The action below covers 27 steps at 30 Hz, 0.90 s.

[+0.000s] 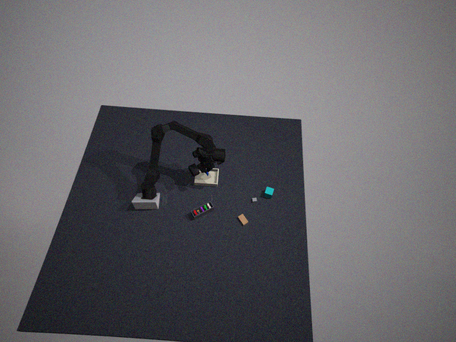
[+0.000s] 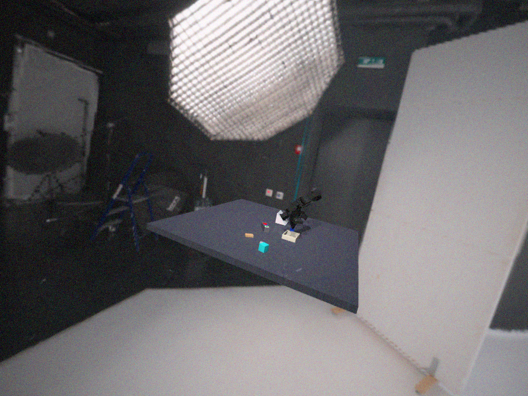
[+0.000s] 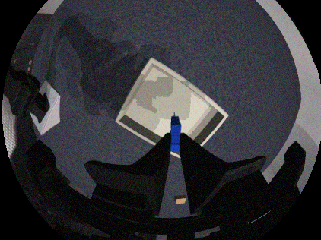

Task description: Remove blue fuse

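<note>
Dark mat (image 1: 114, 265), underlying everything. Cream tray (image 1: 216, 177), twelve o'clock of fuse block (image 1: 201, 209). Gripper (image 3: 175, 146), clenched on blue fuse (image 3: 175, 133), poised above tray's edge. Teal cube (image 1: 269, 192), three o'clock of tray.

Arm (image 1: 154, 155) rises steep from base (image 1: 137, 205), bends sharp at elbow, forearm slopes down and away to wrist. Wrist turned down, gripper (image 1: 206, 171) pointing at surface below, hanging above it, not touching. Fingers dark, wedge-shaped, nearly together, clamped on fuse (image 3: 175, 134); fuse sticks out past tips, upright in grip. From room side, arm (image 2: 302, 205) hunched low, reaching out from base over tray.
</note>
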Each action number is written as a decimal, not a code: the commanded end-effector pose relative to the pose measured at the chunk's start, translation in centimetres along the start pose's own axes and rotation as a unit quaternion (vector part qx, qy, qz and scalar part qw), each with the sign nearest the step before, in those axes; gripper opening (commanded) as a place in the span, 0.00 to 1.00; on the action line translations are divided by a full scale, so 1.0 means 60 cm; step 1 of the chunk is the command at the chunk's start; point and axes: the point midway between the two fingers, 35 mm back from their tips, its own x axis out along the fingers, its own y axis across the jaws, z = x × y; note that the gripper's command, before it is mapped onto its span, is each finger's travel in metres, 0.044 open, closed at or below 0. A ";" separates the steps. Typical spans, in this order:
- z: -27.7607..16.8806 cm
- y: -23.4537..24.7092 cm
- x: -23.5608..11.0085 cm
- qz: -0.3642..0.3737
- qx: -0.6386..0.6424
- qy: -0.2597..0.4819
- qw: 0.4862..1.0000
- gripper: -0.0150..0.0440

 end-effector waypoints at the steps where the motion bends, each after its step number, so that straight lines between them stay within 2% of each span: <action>1: 0.001 0.001 0.009 -0.002 0.003 -0.002 1.000 0.25; 8: 0.001 0.001 0.025 -0.002 0.003 -0.002 1.000 0.25; 20: 0.001 0.001 0.021 0.000 0.000 -0.001 1.000 0.79; 21: 0.001 0.000 0.017 0.000 0.000 -0.001 1.000 0.81; 25: 0.001 0.002 -0.037 -0.001 0.003 -0.002 1.000 0.81; 27: 0.001 0.002 -0.040 -0.001 0.003 -0.002 1.000 0.81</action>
